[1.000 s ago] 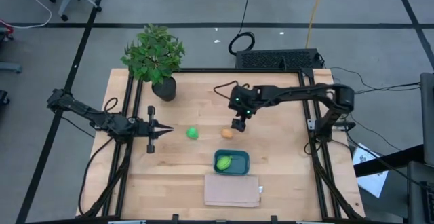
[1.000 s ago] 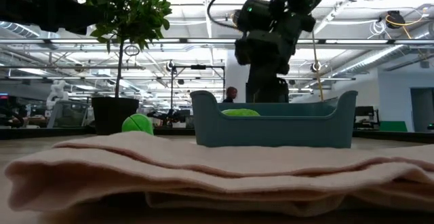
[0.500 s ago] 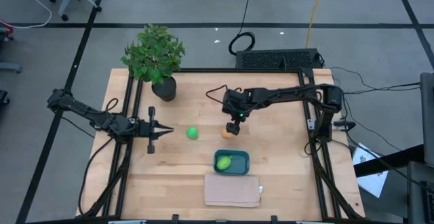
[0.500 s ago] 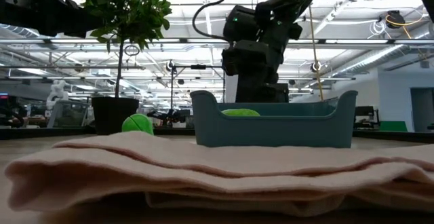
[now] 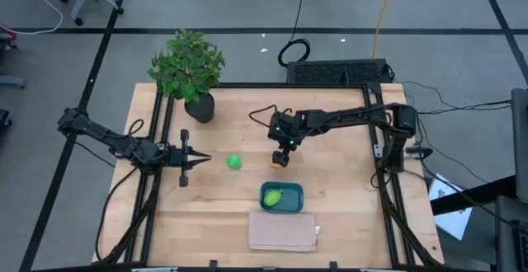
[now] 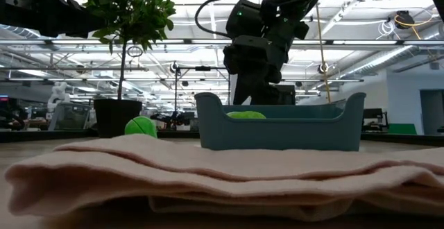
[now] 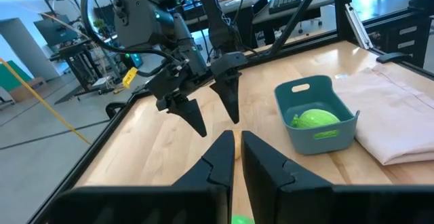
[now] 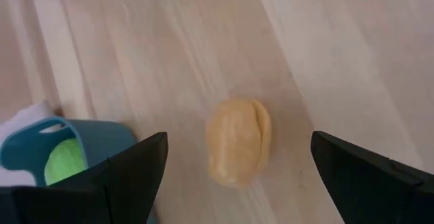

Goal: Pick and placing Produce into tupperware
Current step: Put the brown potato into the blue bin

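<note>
**A:** Right, where does your orange-tan piece (image 8: 239,141) lie against the right pincer (image 5: 282,157)?

**B:** You have it directly under that pincer, between the two wide-spread fingers (image 8: 129,170), touching neither. It rests on bare bench (image 5: 346,181), and you can see the pincer hanging just above it in the high view.

**A:** And the rest, near to far?

**B:** Nearest the front edge you have the folded beige cloth (image 5: 282,232), with the teal tupperware (image 5: 281,196) touching its far side; the lime-green piece (image 5: 275,196) lies inside. Beyond that comes your orange-tan piece, then the bright green ball (image 5: 234,161) well to its side.

**A:** Room to move?

**B:** You have open wood between piece and tupperware. Your left pincer (image 5: 200,159) waits near the ball, fingers narrowly parted, and the potted plant (image 5: 190,70) stands at the far corner.
</note>
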You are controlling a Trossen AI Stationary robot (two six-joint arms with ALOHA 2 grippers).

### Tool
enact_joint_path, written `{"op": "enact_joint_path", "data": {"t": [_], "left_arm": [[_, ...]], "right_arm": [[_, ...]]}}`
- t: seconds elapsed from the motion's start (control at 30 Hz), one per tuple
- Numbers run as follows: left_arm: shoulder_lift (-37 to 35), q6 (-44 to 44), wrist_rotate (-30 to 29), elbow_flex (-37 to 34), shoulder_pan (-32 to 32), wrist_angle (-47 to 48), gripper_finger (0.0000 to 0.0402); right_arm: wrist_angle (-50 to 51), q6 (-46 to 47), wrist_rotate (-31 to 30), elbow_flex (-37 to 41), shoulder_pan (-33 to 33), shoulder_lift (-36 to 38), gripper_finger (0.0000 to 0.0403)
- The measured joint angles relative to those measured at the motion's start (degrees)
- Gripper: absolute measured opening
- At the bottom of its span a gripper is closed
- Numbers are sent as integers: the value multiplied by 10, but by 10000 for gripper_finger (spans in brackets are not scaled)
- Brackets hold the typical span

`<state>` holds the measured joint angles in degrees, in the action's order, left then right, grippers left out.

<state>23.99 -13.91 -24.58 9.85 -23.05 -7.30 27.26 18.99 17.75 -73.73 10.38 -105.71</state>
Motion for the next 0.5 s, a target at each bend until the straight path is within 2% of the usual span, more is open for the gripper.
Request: {"op": "enact_joint_path", "data": {"t": [0.23, 0.5], "left_arm": [[0, 0, 0, 0, 0, 0, 33], [0, 1, 0, 0, 0, 3, 33]], "right_arm": [[-9, 11, -15, 0, -13, -4, 356], [-14, 17, -27, 1, -22, -48, 356]]}}
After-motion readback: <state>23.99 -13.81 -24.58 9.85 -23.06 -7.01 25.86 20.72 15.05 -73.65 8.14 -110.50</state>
